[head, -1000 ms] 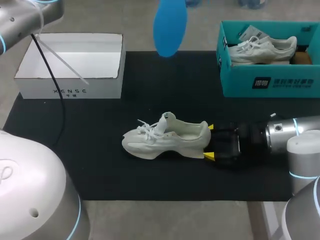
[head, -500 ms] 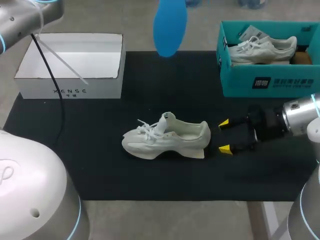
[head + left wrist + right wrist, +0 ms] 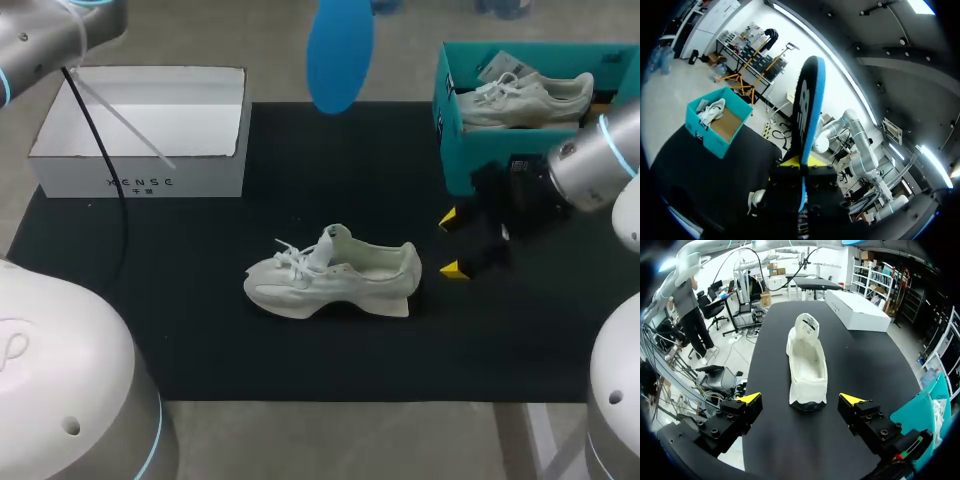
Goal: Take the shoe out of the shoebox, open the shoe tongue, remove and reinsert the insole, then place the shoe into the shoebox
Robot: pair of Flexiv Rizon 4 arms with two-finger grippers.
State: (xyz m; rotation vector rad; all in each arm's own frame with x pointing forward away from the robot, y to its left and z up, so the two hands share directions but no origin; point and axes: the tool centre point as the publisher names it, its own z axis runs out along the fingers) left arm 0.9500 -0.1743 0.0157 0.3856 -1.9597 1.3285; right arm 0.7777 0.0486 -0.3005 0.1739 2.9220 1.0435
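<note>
A white shoe (image 3: 335, 272) lies on its sole in the middle of the black mat (image 3: 200, 300), toe to the left and tongue up. In the right wrist view the shoe (image 3: 806, 365) is just ahead of my right gripper (image 3: 801, 399), heel toward it, with the inside bare. My right gripper (image 3: 452, 243) stands open a short way right of the heel, touching nothing. The blue insole (image 3: 340, 50) hangs high over the mat's far edge. In the left wrist view my left gripper (image 3: 802, 162) is shut on the insole (image 3: 807, 115), which stands up between its fingers.
A teal shoebox (image 3: 530, 165) holding another white shoe (image 3: 525, 98) stands at the back right, close behind my right gripper. An open white shoebox (image 3: 140, 180) sits at the back left. A black cable (image 3: 110, 170) hangs from my left arm over that box.
My right gripper, still open, has pulled back from the shoe's heel to the right and toward the teal box. The shoe and the held insole have stayed put.
</note>
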